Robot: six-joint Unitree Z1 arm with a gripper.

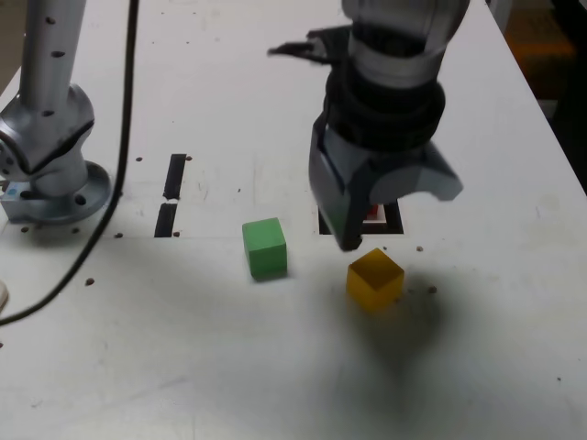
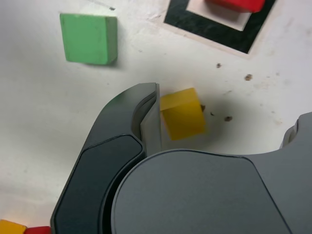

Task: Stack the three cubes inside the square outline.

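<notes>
**A:** So, how far along is it? Start with the big things.

**B:** The white table (image 1: 477,367) holds everything. The gripper (image 1: 381,197) hangs over the middle with its jaws spread wide and nothing between them. I'd call the job about a third done: the red cube (image 2: 234,5) sits inside the square outline (image 2: 214,31), while the green cube (image 1: 265,247) and the yellow cube (image 1: 374,279) both lie loose on the table outside it.

**B:** So two cubes are left to stack. My guess is that yellow goes next, since the gripper is just above it.

**A:** What does each camera give you that the other doesn't?

**B:** The exterior view shows the arm's base (image 1: 46,156) at the exterior view's left, two short tape strips (image 1: 171,192), and the green cube near the yellow one. But there the gripper hides nearly all of the outline and the red cube. The wrist view shows those plainly. It also shows one finger (image 2: 148,119) right beside the yellow cube; whether they touch, I cannot tell.
</notes>
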